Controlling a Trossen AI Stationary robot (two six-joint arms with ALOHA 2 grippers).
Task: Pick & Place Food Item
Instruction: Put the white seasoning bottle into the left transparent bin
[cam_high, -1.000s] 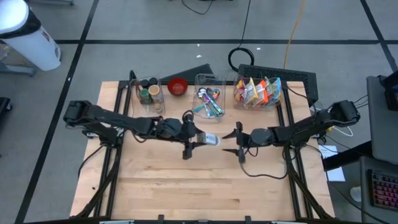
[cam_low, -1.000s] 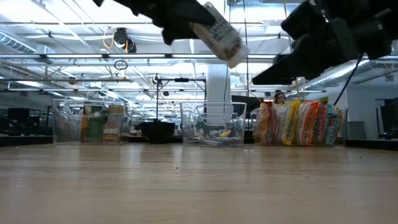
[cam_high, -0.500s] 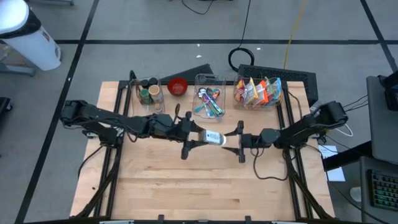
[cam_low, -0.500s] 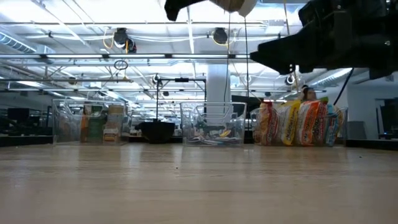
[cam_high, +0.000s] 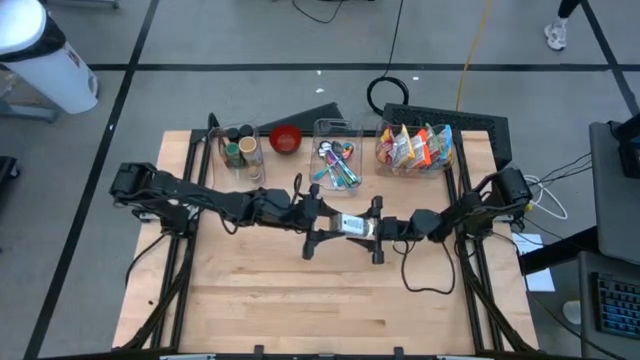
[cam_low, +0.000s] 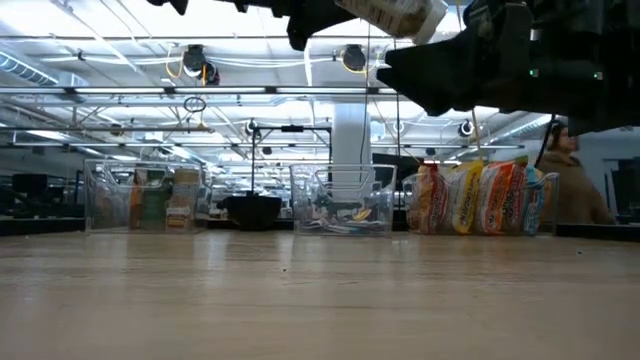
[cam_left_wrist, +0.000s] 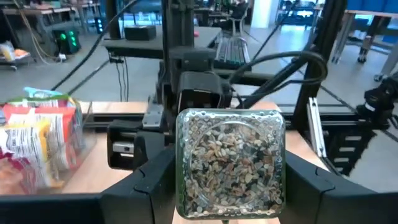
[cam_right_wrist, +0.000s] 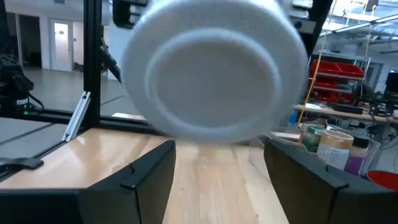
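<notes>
A clear jar (cam_high: 346, 223) filled with mixed seeds or grains is held lying sideways above the middle of the wooden table (cam_high: 300, 310) by the left gripper (cam_high: 318, 223), whose fingers are closed on its sides. A white label with dark print is seen on the jar, but the writing cannot be read. The right gripper (cam_high: 377, 232) is placed at the jar's white lid end, its fingers spread wide and not closed on it. Snack packets (cam_high: 415, 146) stand in a clear bin; their brands cannot be read.
</notes>
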